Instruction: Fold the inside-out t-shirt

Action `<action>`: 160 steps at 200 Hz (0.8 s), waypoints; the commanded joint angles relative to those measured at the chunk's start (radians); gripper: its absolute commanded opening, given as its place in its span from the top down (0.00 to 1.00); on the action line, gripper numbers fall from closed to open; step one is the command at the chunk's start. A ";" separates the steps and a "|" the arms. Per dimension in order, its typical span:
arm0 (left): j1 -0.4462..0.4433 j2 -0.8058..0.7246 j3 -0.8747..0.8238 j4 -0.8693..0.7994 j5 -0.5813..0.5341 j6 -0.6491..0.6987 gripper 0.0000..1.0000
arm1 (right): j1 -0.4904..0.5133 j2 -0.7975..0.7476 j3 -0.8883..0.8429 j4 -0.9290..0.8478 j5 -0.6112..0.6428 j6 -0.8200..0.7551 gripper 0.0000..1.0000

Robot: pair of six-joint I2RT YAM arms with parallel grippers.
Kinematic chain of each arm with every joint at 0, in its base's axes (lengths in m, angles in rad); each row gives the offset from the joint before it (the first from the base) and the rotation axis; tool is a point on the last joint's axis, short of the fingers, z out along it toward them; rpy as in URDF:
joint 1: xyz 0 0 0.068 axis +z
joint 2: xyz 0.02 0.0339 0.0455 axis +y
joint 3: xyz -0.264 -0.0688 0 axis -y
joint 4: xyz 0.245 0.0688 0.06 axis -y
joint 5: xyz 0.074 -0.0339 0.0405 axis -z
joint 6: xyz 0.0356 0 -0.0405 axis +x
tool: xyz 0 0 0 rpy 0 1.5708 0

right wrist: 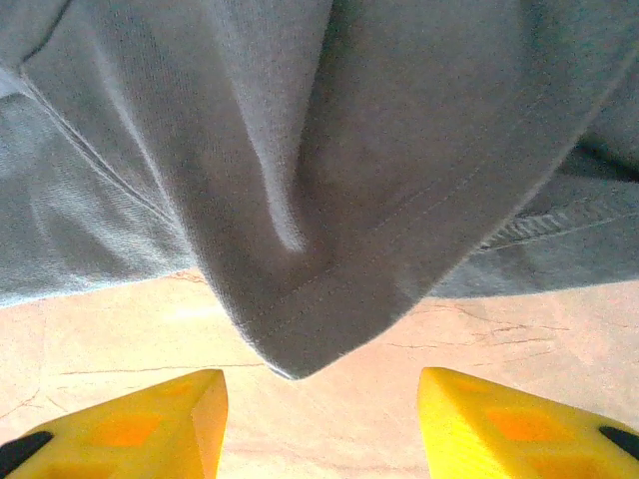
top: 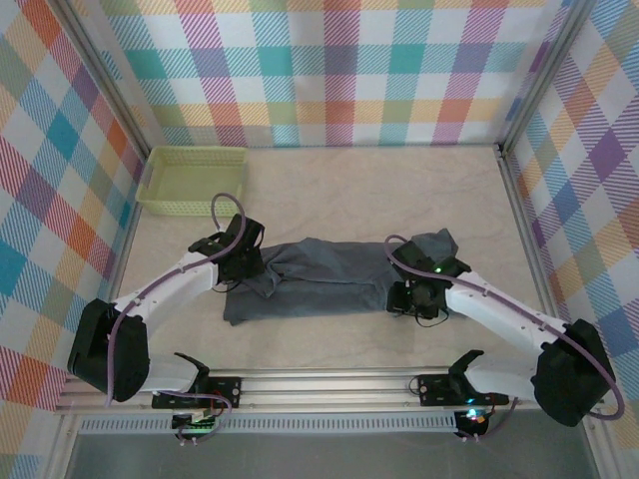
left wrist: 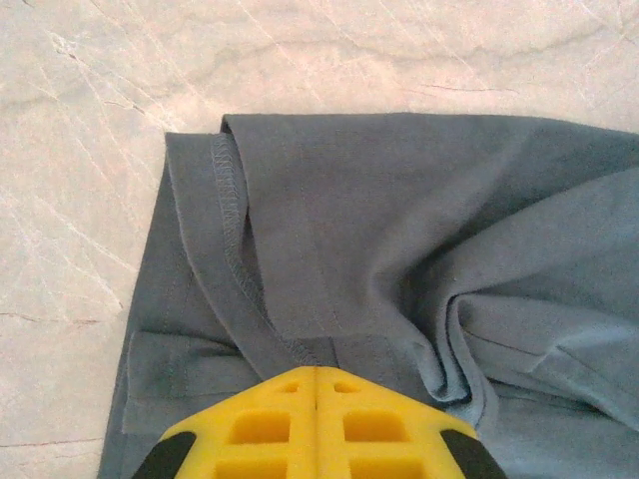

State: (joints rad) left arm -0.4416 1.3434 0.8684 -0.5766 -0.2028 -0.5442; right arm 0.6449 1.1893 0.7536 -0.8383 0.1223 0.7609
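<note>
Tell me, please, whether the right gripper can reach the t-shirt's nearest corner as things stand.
Probably yes: the right gripper is open, the t-shirt corner lies just ahead, nothing between.

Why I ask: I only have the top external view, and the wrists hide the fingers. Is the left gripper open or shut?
Observer: Shut. In the left wrist view, the left gripper has its yellow fingers pressed together over the t-shirt.
Operator: And the right one?
Observer: The right gripper is open. A corner of the t-shirt points toward the gap between its fingers and touches neither.
</note>
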 commanded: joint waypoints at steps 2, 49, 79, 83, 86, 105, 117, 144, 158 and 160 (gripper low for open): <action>0.012 -0.008 -0.006 -0.014 0.009 0.015 0.99 | 0.023 0.034 -0.018 0.058 -0.035 0.056 0.46; 0.012 0.014 -0.021 0.014 0.037 0.004 0.95 | 0.051 0.103 -0.009 0.127 -0.057 0.080 0.48; 0.012 0.016 -0.022 0.017 0.041 0.004 0.94 | 0.053 0.114 0.006 0.100 -0.018 0.092 0.50; 0.012 0.016 -0.023 0.017 0.042 0.004 0.94 | 0.053 0.112 0.007 0.093 -0.014 0.092 0.51; 0.012 0.016 -0.023 0.017 0.041 0.003 0.94 | 0.053 0.112 0.008 0.088 -0.010 0.094 0.50; 0.013 0.015 -0.027 0.018 0.043 0.001 0.93 | 0.067 0.102 0.005 0.051 0.023 0.115 0.50; 0.012 0.013 -0.031 0.021 0.044 0.000 0.91 | 0.087 0.097 -0.004 0.045 0.050 0.124 0.49; 0.012 0.014 -0.034 0.029 0.047 -0.005 0.90 | 0.099 0.152 0.001 0.056 0.066 0.123 0.50; 0.012 0.010 -0.036 0.030 0.054 -0.008 0.89 | 0.103 0.181 0.010 0.065 0.078 0.118 0.56; 0.013 0.010 -0.036 0.030 0.054 -0.008 0.89 | 0.102 0.184 0.011 0.066 0.080 0.116 0.58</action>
State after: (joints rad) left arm -0.4416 1.3529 0.8532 -0.5682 -0.1654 -0.5457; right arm 0.7387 1.3251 0.7460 -0.7563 0.1600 0.8612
